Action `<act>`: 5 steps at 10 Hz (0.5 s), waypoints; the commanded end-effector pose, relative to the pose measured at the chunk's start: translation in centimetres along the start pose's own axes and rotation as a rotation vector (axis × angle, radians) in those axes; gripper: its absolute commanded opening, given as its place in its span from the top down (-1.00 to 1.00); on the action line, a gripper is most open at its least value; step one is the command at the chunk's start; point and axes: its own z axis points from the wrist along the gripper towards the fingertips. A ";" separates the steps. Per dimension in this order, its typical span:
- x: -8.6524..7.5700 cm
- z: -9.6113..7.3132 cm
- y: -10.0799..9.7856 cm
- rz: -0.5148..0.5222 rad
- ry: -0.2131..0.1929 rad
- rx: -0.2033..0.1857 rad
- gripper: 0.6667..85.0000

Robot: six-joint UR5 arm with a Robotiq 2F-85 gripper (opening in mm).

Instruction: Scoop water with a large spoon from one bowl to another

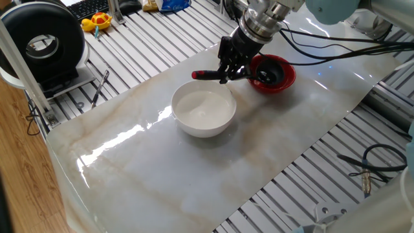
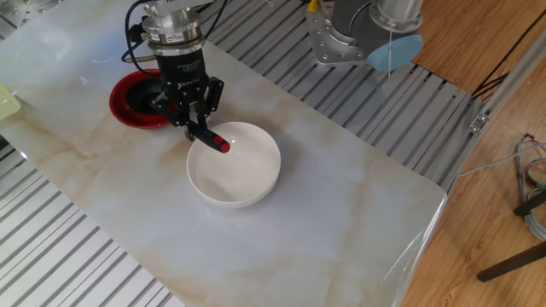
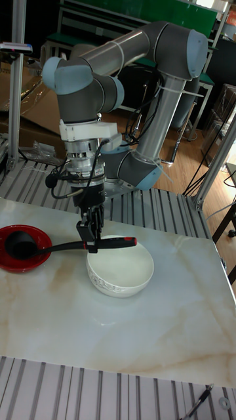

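Observation:
My gripper point(image 1: 228, 67) point(image 2: 194, 117) point(image 3: 88, 237) is shut on the thin handle of the large black spoon point(image 3: 62, 247). The handle lies roughly level, and its red end point(image 1: 202, 75) point(image 2: 221, 145) point(image 3: 120, 242) reaches over the rim of the white bowl point(image 1: 204, 111) point(image 2: 233, 165) point(image 3: 122, 268). The round scoop point(image 1: 268, 72) point(image 3: 19, 242) sits over the small red bowl point(image 1: 284, 79) point(image 2: 126, 100) point(image 3: 25, 258). Faint glints in the white bowl suggest water point(image 1: 202, 109). Whether the scoop or the red bowl holds any water is not visible.
Both bowls stand on a glossy marble-look sheet point(image 1: 194, 168) over slatted aluminium. A black round device point(image 1: 42, 42), a yellow toy point(image 1: 97, 21) and a pen-like tool point(image 1: 100, 87) lie to the left. Cables point(image 1: 372, 165) trail at the right, and the arm's base point(image 2: 350, 34) stands behind.

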 end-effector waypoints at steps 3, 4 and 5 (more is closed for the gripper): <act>1.0 0.3 0.4 0.013 -0.018 0.005 0.98; 1.2 0.4 0.5 0.013 -0.018 0.007 0.98; 1.4 0.5 0.6 0.011 -0.017 0.008 0.98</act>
